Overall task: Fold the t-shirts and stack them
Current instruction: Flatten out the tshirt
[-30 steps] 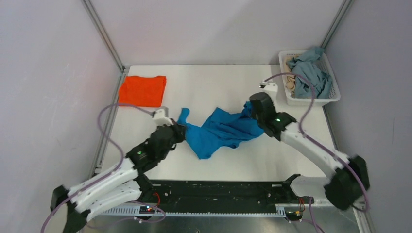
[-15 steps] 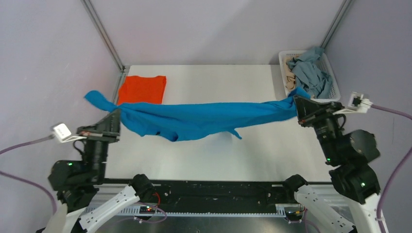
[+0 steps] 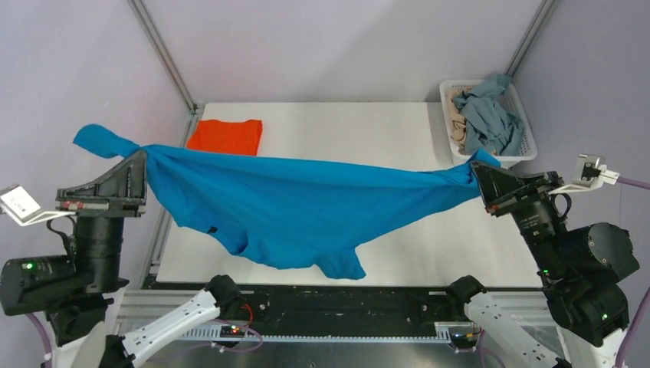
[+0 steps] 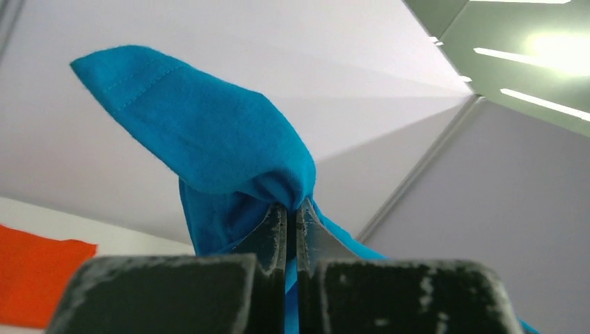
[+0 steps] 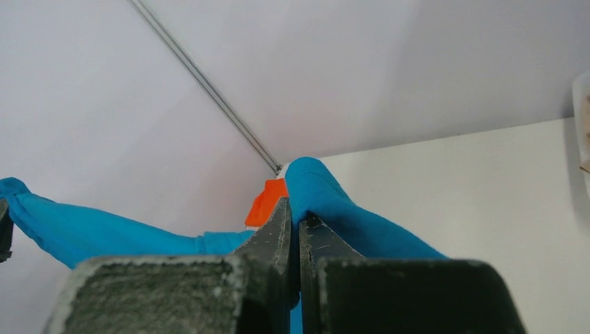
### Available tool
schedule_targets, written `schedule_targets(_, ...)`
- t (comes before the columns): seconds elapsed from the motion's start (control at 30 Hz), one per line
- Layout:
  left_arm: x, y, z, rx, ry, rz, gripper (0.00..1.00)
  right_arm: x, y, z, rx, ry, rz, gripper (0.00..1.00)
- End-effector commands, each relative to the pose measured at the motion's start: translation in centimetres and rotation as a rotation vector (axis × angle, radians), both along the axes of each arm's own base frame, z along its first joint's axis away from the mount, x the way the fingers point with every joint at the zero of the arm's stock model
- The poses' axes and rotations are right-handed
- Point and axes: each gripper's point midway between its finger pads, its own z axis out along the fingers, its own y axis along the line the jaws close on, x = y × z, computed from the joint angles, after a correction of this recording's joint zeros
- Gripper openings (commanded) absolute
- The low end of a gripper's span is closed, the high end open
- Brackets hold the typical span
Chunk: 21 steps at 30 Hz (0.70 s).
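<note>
Cyan-blue t-shirt (image 3: 291,207) strung in the air above the table (image 3: 345,123), sagging mid-span; left gripper (image 3: 143,159) clamped on one bunched end, right gripper (image 3: 476,172) clamped on the other; orange t-shirt (image 3: 226,136) folded flat, far-left corner; grey-blue t-shirt (image 3: 490,119) heaped in basket (image 3: 494,159), far right

Top camera looked down over the worktop (image 3: 345,126); wrist cameras sat close behind left claw (image 4: 291,209) and right claw (image 5: 295,210); all 3 shared the blue t-shirt (image 3: 291,203)
</note>
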Motion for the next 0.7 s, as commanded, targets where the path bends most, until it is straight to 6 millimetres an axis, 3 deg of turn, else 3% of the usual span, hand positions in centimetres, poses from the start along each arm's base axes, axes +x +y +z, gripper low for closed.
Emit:
schedule_targets(0.0, 4.2, -0.7, -0.7, 0.088, 0.116, 0.185, 0.0, 1.8, -1.7, -2.5, 0.016, 0.112, -0.131, 0.0)
schedule_targets(0.1, 9.6, -2.9, -4.1, 0.179, 0.276, 0.37, 0.0, 5.4, -2.0, -7.5, -0.017, 0.272, -0.244, 0.0)
schedule_targets(0.17, 13.2, -3.2, -6.0, 0.204, 0.327, 0.445, 0.0, 7.9, -2.8, -11.1, -0.058, 0.37, -0.361, 0.0)
schedule_targets(0.2, 16.1, -5.5, -7.7, 0.254, 0.356, 0.374, 0.0, 9.3, -2.7, -13.0, -0.097, 0.429, -0.394, 0.0)
schedule_targets(0.23, 18.3, -4.3, -9.3, 0.208, 0.398, 0.4, 0.0, 10.2, -2.7, -14.9, -0.13, 0.477, -0.42, 0.02)
schedule_targets(0.27, 21.8, -6.2, -12.4, 0.247, 0.473, 0.335, 0.0, 11.7, -2.7, -17.3, -0.174, 0.552, -0.448, 0.05)
schedule_targets(0.3, 23.8, -5.2, -13.9, 0.214, 0.519, 0.354, 0.0, 12.5, -2.6, -19.6, -0.188, 0.615, -0.458, 0.06)
schedule_targets(0.33, 27.3, -6.8, -18.1, 0.266, 0.622, 0.304, 0.0, 14.3, -2.8, -22.0, -0.208, 0.682, -0.486, 0.06)
schedule_targets(0.37, 29.0, -6.8, -19.0, 0.275, 0.651, 0.299, 0.0, 15.0, -2.2, -24.8, -0.229, 0.747, -0.448, 0.07)
schedule_targets(0.4, 32.1, -8.3, -23.8, 0.337, 0.754, 0.246, 0.06, 17.2, -2.4, -27.3, -0.234, 0.799, -0.456, 0.1)
schedule_targets(0.43, 33.8, -9.0, -24.2, 0.348, 0.768, 0.227, 0.12, 17.8, -1.3, -29.4, -0.238, 0.85, -0.376, 0.15)
schedule_targets(0.47, 36.2, -10.2, -29.1, 0.386, 0.868, 0.181, 0.27, 19.7, -1.8, -32.3, -0.232, 0.918, -0.374, 0.35)
schedule_targets(0.5, 37.6, -10.8, -29.1, 0.384, 0.871, 0.158, 0.35, 20.9, -0.5, -33.0, -0.195, 0.923, -0.288, 0.47)
schedule_targets(0.53, 39.2, -11.8, -31.4, 0.387, 0.917, 0.112, 0.66, 21.9, -0.8, -35.8, -0.188, 0.995, -0.27, 0.77)
schedule_targets(0.57, 39.8, -11.9, -32.4, 0.382, 0.939, 0.102, 0.83, 22.7, 0.2, -36.1, -0.157, 1.002, -0.211, 0.88)
schedule_targets(0.6, 40.5, -12.3, -33.7, 0.376, 0.965, 0.084, 0.95, 23.5, -0.1, -37.3, -0.145, 1.035, -0.207, 0.97)
schedule_targets(0.67, 41.0, -12.7, -34.6, 0.366, 0.984, 0.067, 0.99, 24.3, 0.0, -37.5, -0.14, 1.033, -0.193, 0.99)
